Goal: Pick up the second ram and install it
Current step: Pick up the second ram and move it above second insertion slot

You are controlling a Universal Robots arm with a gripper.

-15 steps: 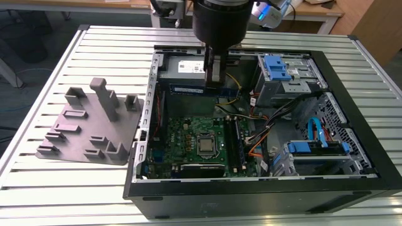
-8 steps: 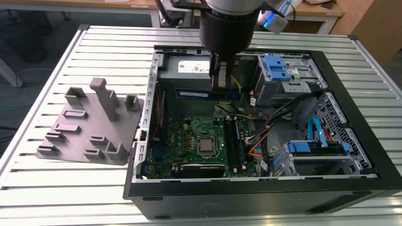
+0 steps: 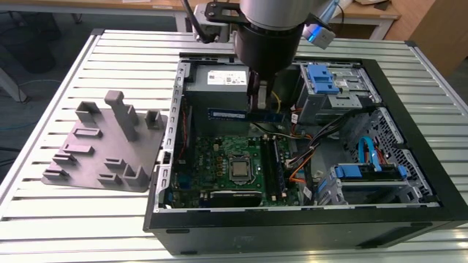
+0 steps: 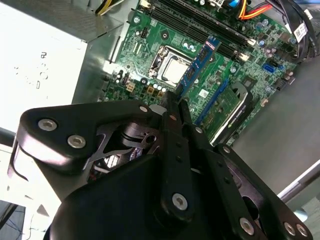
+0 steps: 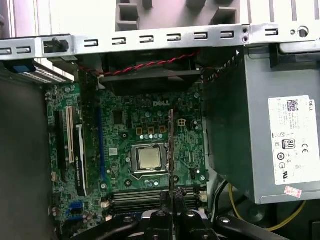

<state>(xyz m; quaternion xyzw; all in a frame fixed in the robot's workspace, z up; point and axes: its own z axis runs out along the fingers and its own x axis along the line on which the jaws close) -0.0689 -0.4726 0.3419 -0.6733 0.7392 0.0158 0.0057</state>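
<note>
Dark green-blue second ram (image 3: 228,114) gripped edge-on by closed fingers (image 3: 261,94) of gripper (image 3: 257,107), above motherboard (image 3: 219,153) in open case (image 3: 292,227). Grey holder plate (image 3: 95,150) at 9 o'clock on tabletop (image 3: 73,219).

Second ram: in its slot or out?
Out. The fingers clamp the second ram, and it hangs above the motherboard, clear of the slots.
</note>
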